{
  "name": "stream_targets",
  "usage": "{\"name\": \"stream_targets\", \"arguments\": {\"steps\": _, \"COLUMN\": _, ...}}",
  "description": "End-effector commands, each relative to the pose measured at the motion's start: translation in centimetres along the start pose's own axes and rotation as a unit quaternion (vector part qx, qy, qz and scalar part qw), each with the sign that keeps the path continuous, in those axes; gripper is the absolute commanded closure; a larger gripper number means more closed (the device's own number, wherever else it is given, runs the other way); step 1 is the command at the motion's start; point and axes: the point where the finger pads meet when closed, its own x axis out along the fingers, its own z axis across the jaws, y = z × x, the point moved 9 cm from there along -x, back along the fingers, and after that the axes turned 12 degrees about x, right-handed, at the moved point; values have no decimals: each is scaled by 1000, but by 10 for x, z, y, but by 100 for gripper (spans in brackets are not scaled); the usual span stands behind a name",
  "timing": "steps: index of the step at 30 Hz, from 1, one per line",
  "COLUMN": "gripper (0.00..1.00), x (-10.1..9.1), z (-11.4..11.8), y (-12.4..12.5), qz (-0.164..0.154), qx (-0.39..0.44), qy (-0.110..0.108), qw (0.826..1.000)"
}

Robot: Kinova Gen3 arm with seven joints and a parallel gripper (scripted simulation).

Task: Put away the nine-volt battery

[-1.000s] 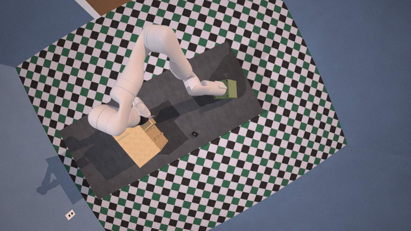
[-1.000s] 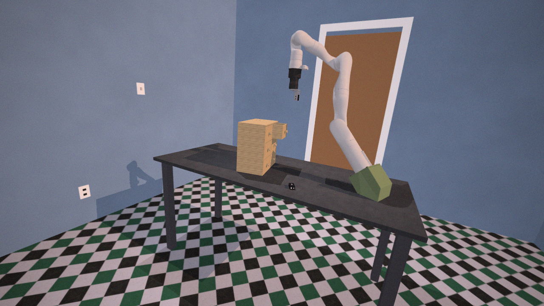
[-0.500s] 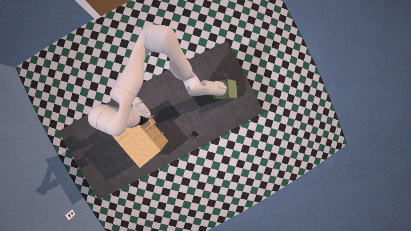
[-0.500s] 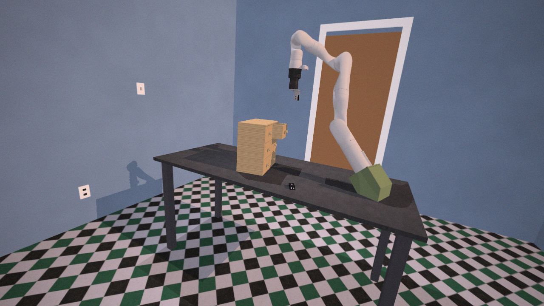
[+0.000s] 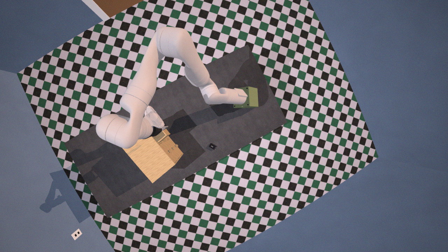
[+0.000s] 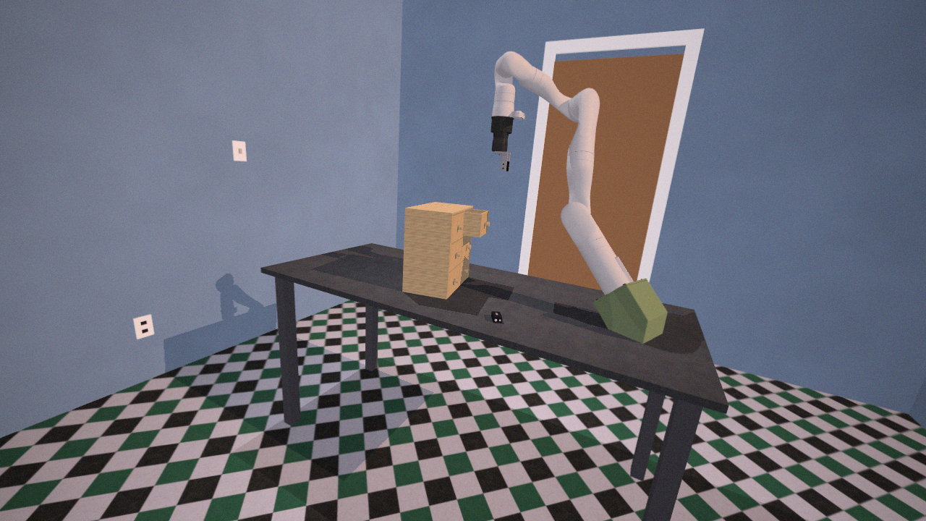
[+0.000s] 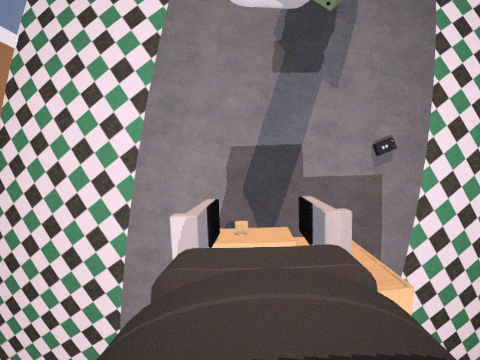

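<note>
The claw [image 6: 505, 163] [image 7: 259, 215] hangs above the chest [image 5: 152, 158] [image 6: 428, 249], its fingers spread wide with nothing between them. One upper drawer [image 5: 161, 135] [image 6: 477, 223] [image 7: 255, 235] juts out, while the battery [image 5: 212, 146] [image 6: 496, 316] [image 7: 384, 145] lies on the dark table [image 5: 250, 125] [image 6: 550, 336] [image 7: 200, 100], to the right of the chest in the exterior view.
</note>
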Motion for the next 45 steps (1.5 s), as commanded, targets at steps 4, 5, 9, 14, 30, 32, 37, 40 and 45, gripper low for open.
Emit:
{"name": "stream_targets", "arguments": {"steps": 4, "gripper": 0, "x": 0, "z": 0, "y": 0, "qz": -1, "qx": 0, "qy": 0, "qw": 1000}}
{"name": "stream_targets", "arguments": {"steps": 5, "gripper": 0, "x": 0, "z": 0, "y": 0, "qz": -1, "qx": 0, "qy": 0, "qw": 1000}}
{"name": "stream_targets", "arguments": {"steps": 9, "gripper": 0, "x": 0, "z": 0, "y": 0, "qz": -1, "qx": 0, "qy": 0, "qw": 1000}}
{"name": "stream_targets", "arguments": {"steps": 14, "gripper": 0, "x": 0, "z": 0, "y": 0, "qz": -1, "qx": 0, "qy": 0, "qw": 1000}}
{"name": "stream_targets", "arguments": {"steps": 30, "gripper": 0, "x": 0, "z": 0, "y": 0, "qz": -1, "qx": 0, "qy": 0, "qw": 1000}}
{"name": "stream_targets", "arguments": {"steps": 32, "gripper": 0, "x": 0, "z": 0, "y": 0, "qz": -1, "qx": 0, "qy": 0, "qw": 1000}}
{"name": "stream_targets", "arguments": {"steps": 37, "gripper": 0, "x": 0, "z": 0, "y": 0, "qz": -1, "qx": 0, "qy": 0, "qw": 1000}}
{"name": "stream_targets", "arguments": {"steps": 40, "gripper": 0, "x": 0, "z": 0, "y": 1, "qz": -1, "qx": 0, "qy": 0, "qw": 1000}}
{"name": "stream_targets", "arguments": {"steps": 45, "gripper": 0, "x": 9, "z": -5, "y": 13, "qz": -1, "qx": 0, "qy": 0, "qw": 1000}}
